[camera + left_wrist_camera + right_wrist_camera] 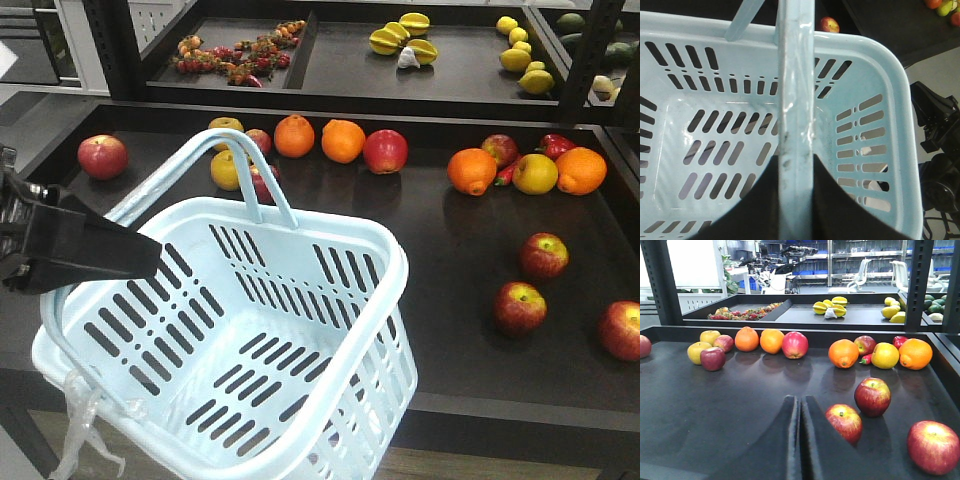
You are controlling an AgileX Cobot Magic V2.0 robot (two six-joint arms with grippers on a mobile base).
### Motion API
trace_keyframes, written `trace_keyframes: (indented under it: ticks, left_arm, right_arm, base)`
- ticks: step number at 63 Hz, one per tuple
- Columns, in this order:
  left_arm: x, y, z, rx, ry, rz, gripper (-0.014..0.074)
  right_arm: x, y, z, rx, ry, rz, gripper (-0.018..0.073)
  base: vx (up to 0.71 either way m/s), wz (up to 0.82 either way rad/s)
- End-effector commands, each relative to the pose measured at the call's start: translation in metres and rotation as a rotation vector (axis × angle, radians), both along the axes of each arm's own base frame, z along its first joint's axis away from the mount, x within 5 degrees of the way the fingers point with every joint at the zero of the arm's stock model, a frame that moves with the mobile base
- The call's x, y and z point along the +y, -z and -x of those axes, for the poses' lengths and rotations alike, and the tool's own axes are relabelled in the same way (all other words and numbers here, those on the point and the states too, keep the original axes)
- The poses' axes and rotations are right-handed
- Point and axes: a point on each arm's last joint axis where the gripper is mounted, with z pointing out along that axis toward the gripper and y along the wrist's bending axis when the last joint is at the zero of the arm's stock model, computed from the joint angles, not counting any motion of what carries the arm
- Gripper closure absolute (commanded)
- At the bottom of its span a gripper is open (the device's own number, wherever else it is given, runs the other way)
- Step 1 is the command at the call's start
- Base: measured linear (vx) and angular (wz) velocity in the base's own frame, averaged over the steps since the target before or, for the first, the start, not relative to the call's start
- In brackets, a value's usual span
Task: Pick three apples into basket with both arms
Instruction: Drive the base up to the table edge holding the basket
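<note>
The left hand (pixel 796 170) clamps the handle (pixel 796 75) of the tilted basket (pixel 398 300), which may swing or slip, while the right hand (pixel 800 402), fingers together, could nudge the apples (pixel 872 396) rolling.

Your left gripper (pixel 140 255) was a plain matte-black wedge, black jointed housing (pixel 15 220) behind | your right gripper (pixel 801 410) had two smooth, tapered, faintly glossy black fingers (pixel 827 450).

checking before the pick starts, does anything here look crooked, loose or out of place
The basket hangs tilted from the left gripper rather than sitting flat, and a clear plastic scrap dangles loose from one corner. Its handle is wrapped in wrinkled clear film. Nothing else stands out.
</note>
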Motion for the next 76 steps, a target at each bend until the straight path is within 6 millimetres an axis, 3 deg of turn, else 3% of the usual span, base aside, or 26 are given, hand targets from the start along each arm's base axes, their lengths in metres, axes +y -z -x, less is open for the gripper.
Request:
trace_keyframes:
  ticks: [1,76]
  left_arm:
    - [-0.002,-0.0181,0.0043,-0.058,-0.022,0.1,0.0604]
    - [-0.002,-0.0181,0.0043,-0.058,-0.022,0.1,0.0604]
  right_arm:
    - [-0.0001,-0.0024,0.0001,-0.068,0.002,0.012,0.0561]
    - [-0.0001,-0.0024,0.0001,-0.068,0.002,0.012,0.0561]
  base:
    - [0.03,-0.04]
    - [0.06,-0.07]
